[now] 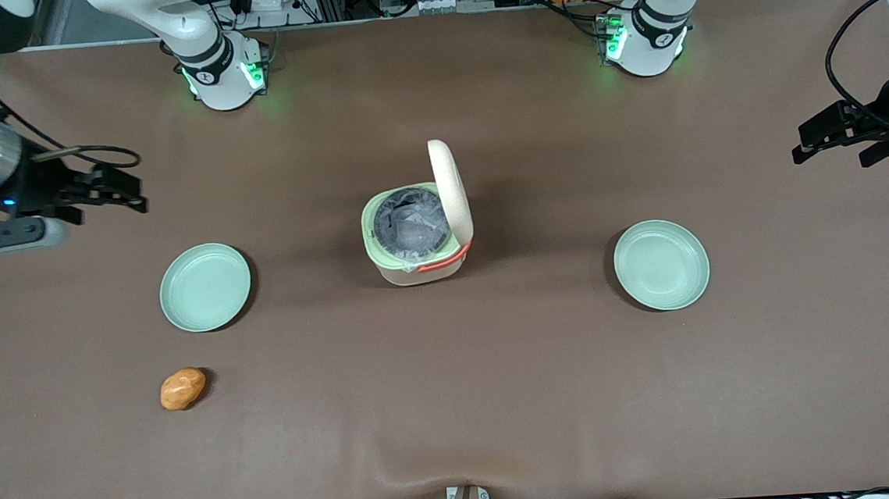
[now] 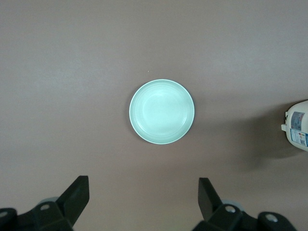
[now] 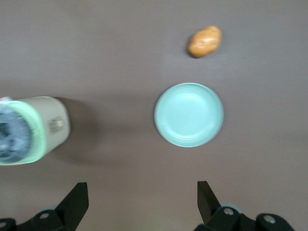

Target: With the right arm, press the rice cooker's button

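gripper [image 3: 139, 199]: wide open, holds nothing, high above plate [image 3: 188, 114] | button [image 3: 57, 123]: on the rice cooker [image 1: 412, 240] side wall, lid up | advice: close the fingers, push squarely on it.

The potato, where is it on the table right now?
The potato lies toward the working arm's end, nearer the front camera than the green plate beside it; the open pincer hovers above the table, farther away.
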